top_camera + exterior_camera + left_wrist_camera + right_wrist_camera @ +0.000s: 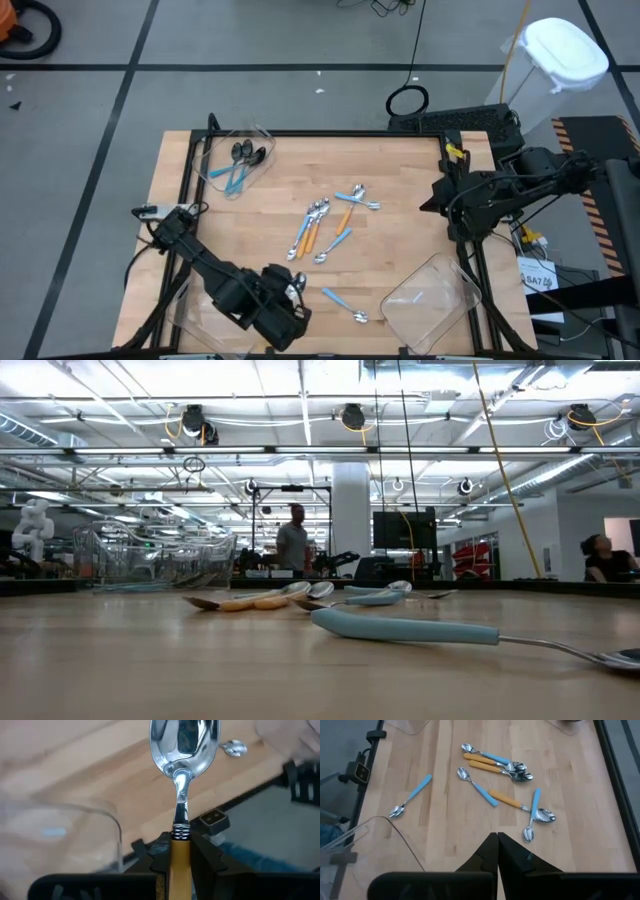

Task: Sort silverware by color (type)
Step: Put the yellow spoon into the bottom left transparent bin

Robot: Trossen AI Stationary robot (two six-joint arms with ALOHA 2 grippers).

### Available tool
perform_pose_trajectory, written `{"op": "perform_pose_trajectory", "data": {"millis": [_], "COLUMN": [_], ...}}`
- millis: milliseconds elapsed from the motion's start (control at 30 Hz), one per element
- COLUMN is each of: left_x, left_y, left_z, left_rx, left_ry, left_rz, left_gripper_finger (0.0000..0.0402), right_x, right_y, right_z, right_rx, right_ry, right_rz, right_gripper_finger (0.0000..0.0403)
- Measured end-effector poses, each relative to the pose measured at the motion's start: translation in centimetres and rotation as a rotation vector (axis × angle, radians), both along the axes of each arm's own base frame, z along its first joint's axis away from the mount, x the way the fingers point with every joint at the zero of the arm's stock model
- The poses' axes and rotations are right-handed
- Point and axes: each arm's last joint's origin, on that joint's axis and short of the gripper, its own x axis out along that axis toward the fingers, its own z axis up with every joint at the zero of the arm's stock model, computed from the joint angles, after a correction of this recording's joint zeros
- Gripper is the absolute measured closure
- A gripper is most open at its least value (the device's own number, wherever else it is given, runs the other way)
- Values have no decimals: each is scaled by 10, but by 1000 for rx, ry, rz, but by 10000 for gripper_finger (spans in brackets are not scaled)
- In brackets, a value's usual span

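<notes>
Landmark: wooden table [400, 190], framed by a dark rail.
Left gripper [290, 300]: at the table's near edge, left of centre, clamped on the orange handle of a silver-bowled spoon [184, 750]; in the left wrist view the bowl projects forward past the fingers [207, 857], above the wood.
Right gripper [497, 839]: at the table's right edge, above the rail, fingers pressed together with nothing between them.
Central spoons [322, 222]: a loose cluster at mid-table, silver bowls with orange and light-blue handles, several touching or crossing.
Lone blue spoon [344, 304]: near the table's near edge, between the left gripper and the near-right bin, apart from the cluster.
Far-left bin [238, 158]: clear plastic, at the table's far-left corner, holding black-bowled spoons with light-blue handles [238, 172].
Near-right bin [430, 305]: clear plastic, at the table's near-right corner; contents cannot be made out.
Near-left bin [75, 837]: clear plastic wall visible just beside the left gripper in its wrist view.
Room beyond the table: a standing person [293, 540] and a seated person [603, 558] in the low view.
</notes>
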Motion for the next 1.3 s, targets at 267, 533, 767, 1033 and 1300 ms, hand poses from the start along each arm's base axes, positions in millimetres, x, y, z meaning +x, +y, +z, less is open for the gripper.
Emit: {"op": "perform_pose_trajectory", "data": {"millis": [267, 533, 767, 1033, 1300], "left_x": [-10, -47, -99, -124, -144], "left_y": [17, 47, 71, 52, 28], "left_z": [24, 33, 24, -11, -52], "left_rx": [74, 192, 221, 254, 240], "left_ry": [-85, -84, -26, 84, 126], "left_rz": [-490, -874, -1072, -1392, -1513], "left_gripper_finger": [358, 358, 358, 358, 358], "right_x": [10, 10, 11, 12, 19], "right_y": [3, 3, 4, 2, 2], "right_z": [-2, -2, -1, -1, -1], "right_rx": [9, 149, 249, 308, 303], "right_ry": [7, 6, -13, -41, -101], "right_rz": [-14, -181, -293, -431, -526], "right_gripper_finger": [403, 403, 403, 403, 403]}}
